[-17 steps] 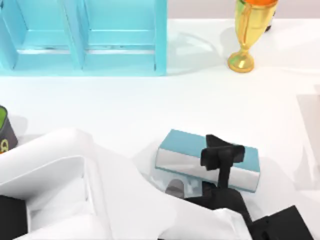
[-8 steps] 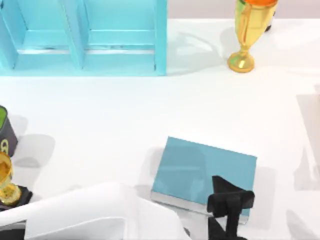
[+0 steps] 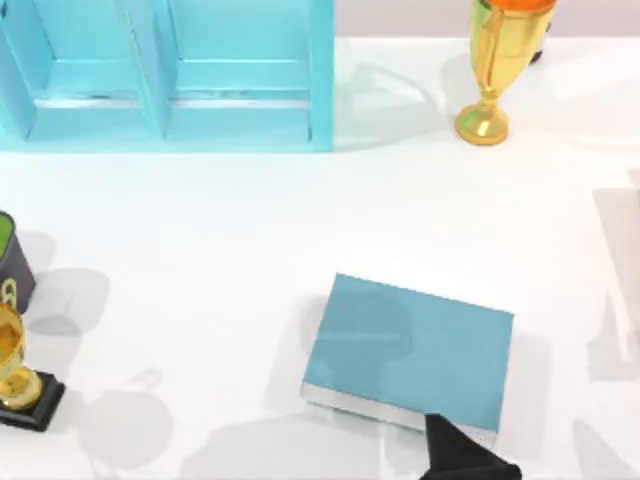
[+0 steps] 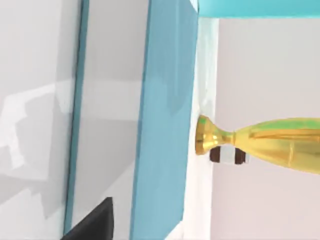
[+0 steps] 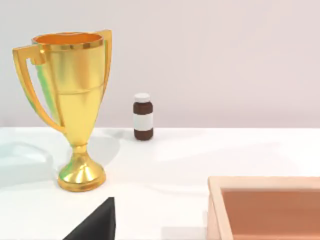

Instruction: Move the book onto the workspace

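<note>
The left gripper (image 3: 465, 462) sits at the book's near corner, a dark tip just overlapping the page edge (image 3: 350, 400). How wide it stands cannot be told, and it seems to be carrying nothing. Right in front of it the book (image 3: 410, 345) lies flat, cover up, on the workspace (image 3: 250, 230), so the move looks essentially complete.

The book reads as a stiff, fairly heavy hardcover with a smooth cover likely to slip under a light pinch. The best hold is probably across its thickness at the middle of a long edge, so it does not swing or fan open.

Well beyond the book stand the gold trophy (image 3: 497, 70) and the light blue shelf unit (image 3: 240, 130). The right gripper (image 5: 92, 224) is parked, facing that trophy.
</note>
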